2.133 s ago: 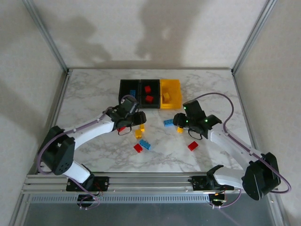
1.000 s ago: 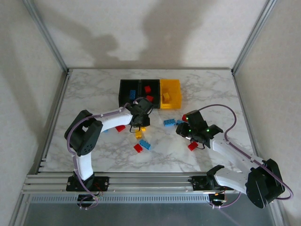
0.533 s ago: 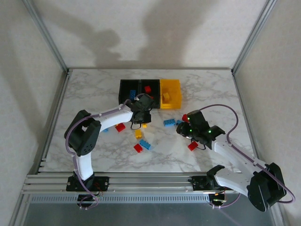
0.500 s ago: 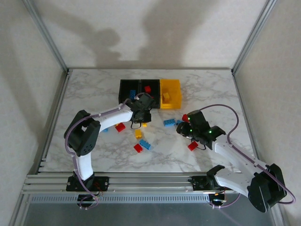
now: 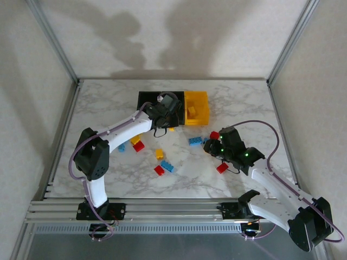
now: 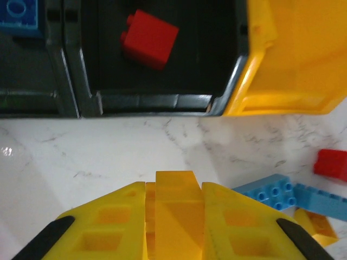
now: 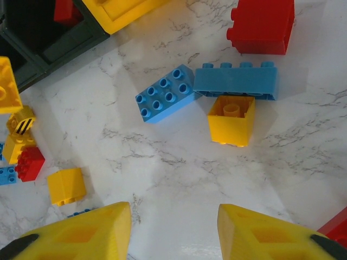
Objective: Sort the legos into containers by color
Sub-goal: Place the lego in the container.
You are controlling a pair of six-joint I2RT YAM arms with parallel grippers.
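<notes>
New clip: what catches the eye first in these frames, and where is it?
The left gripper, shut on a yellow brick, points at the corner where the middle black bin, with its red brick, meets the yellow bin. The right gripper hangs open over the marble table, a long blue brick and a small yellow brick ahead of it.

The left arm point(image 5: 122, 130) reaches far forward and toward the right from its base, its elbow bent out on the left side. The left gripper point(image 6: 173, 187) has its yellow fingers point(image 6: 116, 222) closed tight on a yellow lego point(image 6: 174, 208). The right arm point(image 5: 271, 179) slants forward and leftward from its base, and the right gripper point(image 7: 173, 216) points downward with its jaws about half open.
</notes>
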